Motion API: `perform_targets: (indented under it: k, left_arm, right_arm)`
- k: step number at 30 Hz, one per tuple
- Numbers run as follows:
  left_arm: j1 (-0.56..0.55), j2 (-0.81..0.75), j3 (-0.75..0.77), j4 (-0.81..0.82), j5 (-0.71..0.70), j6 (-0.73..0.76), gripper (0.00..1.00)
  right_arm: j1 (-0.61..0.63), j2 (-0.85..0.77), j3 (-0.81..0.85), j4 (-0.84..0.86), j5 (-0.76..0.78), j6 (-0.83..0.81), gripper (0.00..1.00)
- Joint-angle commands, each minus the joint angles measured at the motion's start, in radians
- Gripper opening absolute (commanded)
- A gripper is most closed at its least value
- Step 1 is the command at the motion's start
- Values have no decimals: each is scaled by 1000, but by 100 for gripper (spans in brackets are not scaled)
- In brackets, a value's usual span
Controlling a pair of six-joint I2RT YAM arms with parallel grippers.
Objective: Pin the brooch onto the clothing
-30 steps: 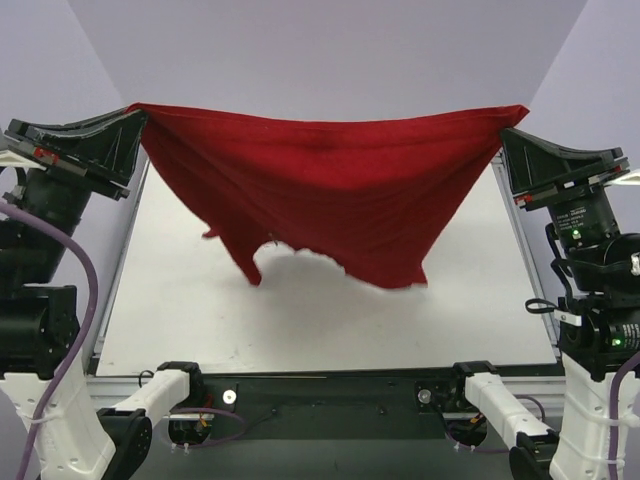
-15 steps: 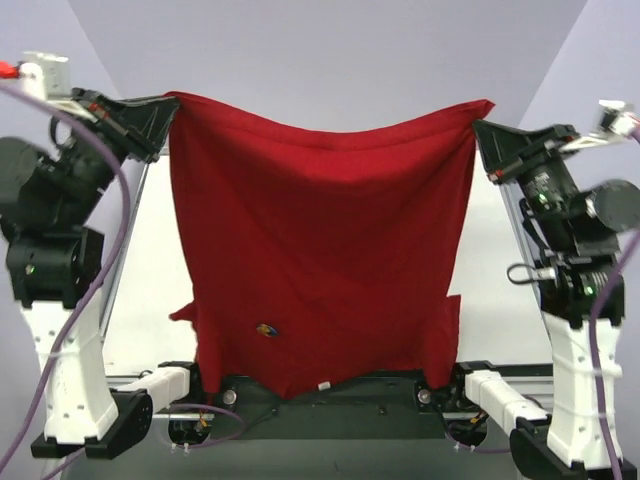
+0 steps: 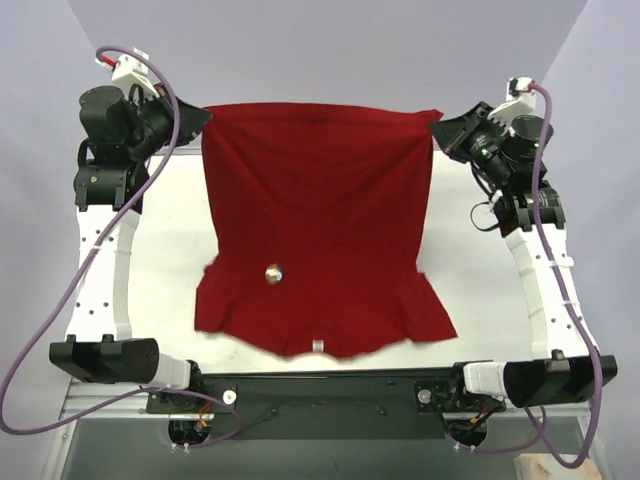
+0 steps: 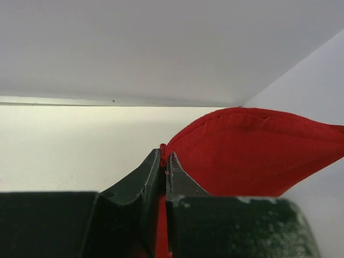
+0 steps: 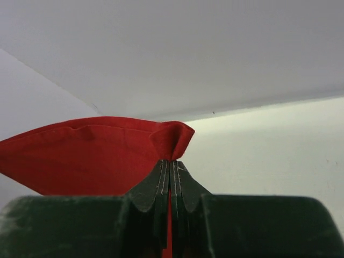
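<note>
two grippers are pinching the far corners of the red t-shirt (image 3: 320, 180) right now. the left gripper (image 3: 203, 115) is clamping tight on the t-shirt's far-left corner and the right gripper (image 3: 438, 126) is clamping tight on its far-right corner, and both wrist views are showing a nub of red cloth squeezed between closed fingers. the t-shirt is draping from those corners onto the white table (image 3: 165, 250), with its small white label (image 3: 318, 346) peeking out at the near hem. the brooch (image 3: 273, 272) is sitting on the t-shirt's front, a little left of its middle and just beyond the label.
</note>
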Motion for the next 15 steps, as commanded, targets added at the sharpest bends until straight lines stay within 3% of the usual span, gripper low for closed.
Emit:
perform_targets:
  k: [1, 7, 15]
  left_arm:
    - [6, -169, 72, 120, -40, -1, 0]
    - [6, -305, 50, 111, -60, 25, 0]
    - [6, -431, 48, 79, -46, 34, 0]
  right_arm:
    - [-1, -173, 100, 115, -21, -2, 0]
    - [-1, -361, -3, 152, 3, 4, 0]
    - [1, -471, -8, 96, -9, 1, 0]
